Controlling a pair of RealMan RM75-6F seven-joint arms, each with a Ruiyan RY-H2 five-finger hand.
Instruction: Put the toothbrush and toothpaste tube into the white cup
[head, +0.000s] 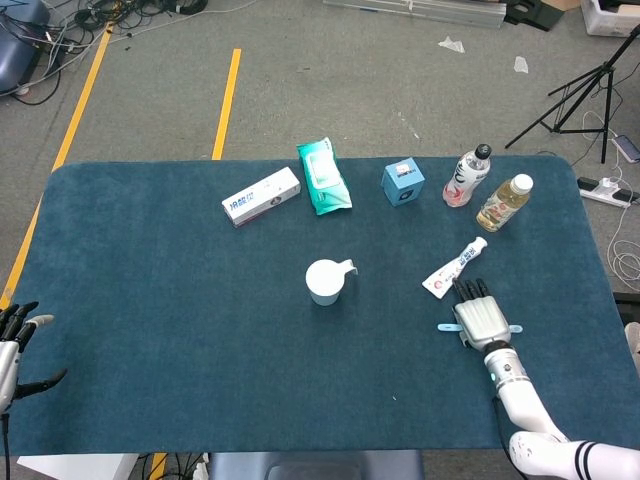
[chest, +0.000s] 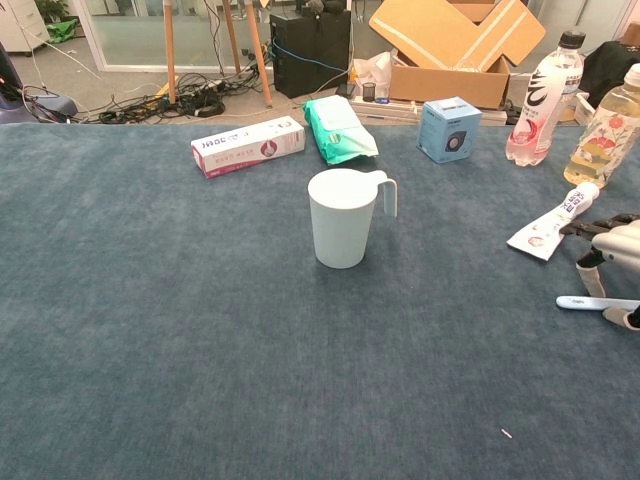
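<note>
The right hand (head: 482, 318) has a silvery grey metal back with ridged plates and black fingers (head: 470, 291), and a small teal light glows at its grey wrist. Behind it runs a glossy white forearm (head: 560, 455) with black rings near the elbow. The left hand (head: 12, 345) is black-fingered too, with one pale grey fingertip and a pale grey back.

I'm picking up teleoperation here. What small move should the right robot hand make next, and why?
Probably close the right robot hand on the toothbrush: it lies flat on the table beneath that hand, not yet lifted, and the white cup is empty.
</note>
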